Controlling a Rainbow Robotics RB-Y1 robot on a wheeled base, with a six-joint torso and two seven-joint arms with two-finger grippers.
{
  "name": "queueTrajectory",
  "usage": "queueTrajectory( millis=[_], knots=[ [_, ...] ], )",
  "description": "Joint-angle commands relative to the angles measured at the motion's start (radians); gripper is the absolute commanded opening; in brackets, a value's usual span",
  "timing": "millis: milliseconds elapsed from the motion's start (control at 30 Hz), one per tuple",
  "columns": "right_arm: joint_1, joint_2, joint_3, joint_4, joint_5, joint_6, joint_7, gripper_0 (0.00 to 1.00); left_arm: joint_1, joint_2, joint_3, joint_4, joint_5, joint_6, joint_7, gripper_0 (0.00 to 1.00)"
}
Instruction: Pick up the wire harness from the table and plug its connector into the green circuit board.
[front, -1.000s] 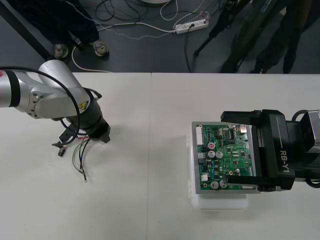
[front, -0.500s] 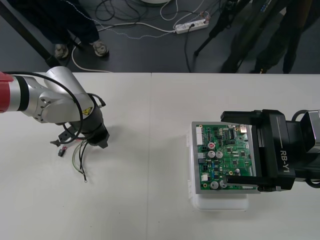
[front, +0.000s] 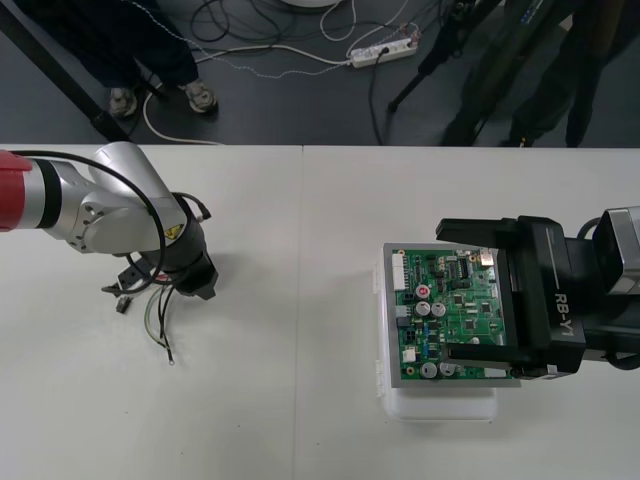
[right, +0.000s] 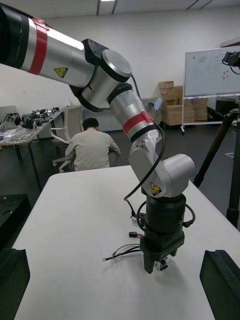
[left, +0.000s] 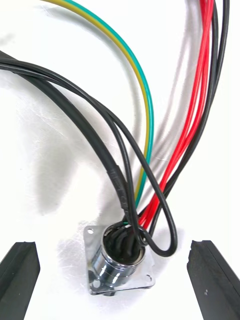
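Left pincer (left: 113, 245) astride socket (left: 120, 261) on pale table (front: 300, 350)

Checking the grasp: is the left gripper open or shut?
The left gripper is open: its fingers stand far apart, flanking the socket.

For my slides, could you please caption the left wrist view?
Open left end effector straddles the metal socket, wires fanning across the table.

Front overhead; wrist cams on harness (left: 120, 250)
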Motion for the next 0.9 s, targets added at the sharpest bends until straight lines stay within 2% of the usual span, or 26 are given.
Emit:
queueTrajectory(
  millis=[33, 900],
  knots=[
    [0.009, 0.003, 0.057, -0.011, -0.014, 0.039, -0.024, 1.00, -0.024, -0.028, -0.011, 0.034, -0.010, 0.055, -0.106, 0.87],
    [0.009, 0.003, 0.066, -0.010, -0.014, 0.058, -0.035, 1.00, -0.004, -0.039, -0.036, 0.057, -0.011, 0.057, -0.106, 0.81]
  ],
)
